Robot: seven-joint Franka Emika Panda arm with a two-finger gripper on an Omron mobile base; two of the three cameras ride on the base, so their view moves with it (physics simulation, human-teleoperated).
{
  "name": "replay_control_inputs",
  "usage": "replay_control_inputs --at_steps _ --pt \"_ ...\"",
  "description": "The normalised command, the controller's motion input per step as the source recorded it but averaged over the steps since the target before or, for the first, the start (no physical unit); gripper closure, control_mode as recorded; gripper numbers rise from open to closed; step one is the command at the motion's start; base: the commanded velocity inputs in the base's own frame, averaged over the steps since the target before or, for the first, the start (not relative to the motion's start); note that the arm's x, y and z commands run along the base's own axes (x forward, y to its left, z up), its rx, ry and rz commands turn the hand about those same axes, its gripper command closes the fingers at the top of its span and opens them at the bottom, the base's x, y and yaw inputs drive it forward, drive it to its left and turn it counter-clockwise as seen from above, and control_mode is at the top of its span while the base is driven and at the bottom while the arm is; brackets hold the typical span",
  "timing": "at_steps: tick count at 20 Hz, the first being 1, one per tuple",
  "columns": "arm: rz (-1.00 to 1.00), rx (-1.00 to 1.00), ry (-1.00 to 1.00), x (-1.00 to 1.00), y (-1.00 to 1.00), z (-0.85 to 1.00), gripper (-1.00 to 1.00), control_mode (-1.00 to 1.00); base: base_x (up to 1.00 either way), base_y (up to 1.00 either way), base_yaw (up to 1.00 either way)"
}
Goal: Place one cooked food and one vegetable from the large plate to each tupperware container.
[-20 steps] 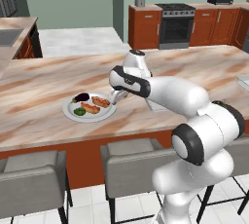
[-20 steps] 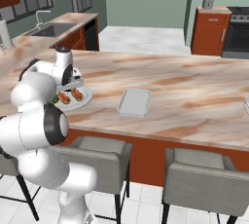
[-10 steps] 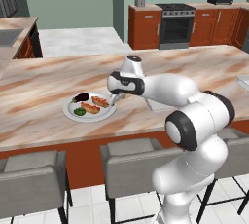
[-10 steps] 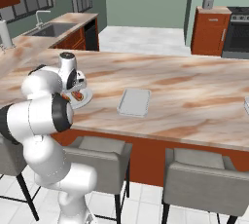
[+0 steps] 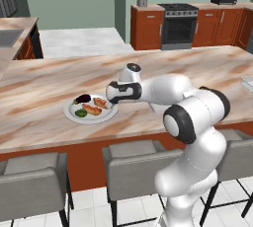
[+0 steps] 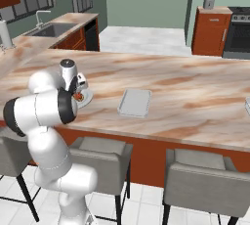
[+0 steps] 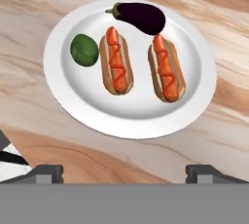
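Note:
The large plate (image 7: 68,96) is round and white and lies on the marble counter. It carries two hot dogs (image 7: 116,61) (image 7: 168,67) side by side, a dark purple eggplant (image 7: 141,17) and a round green vegetable (image 7: 84,49). My gripper (image 7: 124,172) hovers open just off the plate's rim, nothing between its fingertips (image 7: 46,172). From the left base view the gripper (image 5: 110,99) sits at the right edge of the plate (image 5: 71,117). One tupperware container (image 6: 134,102) lies empty mid-counter, to the right of the plate (image 6: 87,98) and gripper (image 6: 78,91). A second tupperware container (image 6: 247,105) shows at the far right edge.
Grey stools (image 5: 131,169) stand along the counter's front edge. A sink (image 6: 51,30) is set in the side counter at the back left. A stove (image 5: 178,26) and red cabinets line the far wall.
The arm has folded and its elbow has swung forward, while the hand has edged slightly toward the plate. The jaws have stayed open. The food has not moved.

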Motion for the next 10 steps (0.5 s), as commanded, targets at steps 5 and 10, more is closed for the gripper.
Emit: replay_control_inputs --at_steps 5,10 --pt "0.00 0.00 -0.01 0.32 0.02 -0.22 -1.00 -1.00 0.00 0.00 0.00" --pt "0.00 0.00 0.03 0.33 0.05 -0.13 -1.00 -1.00 0.00 0.00 0.00"
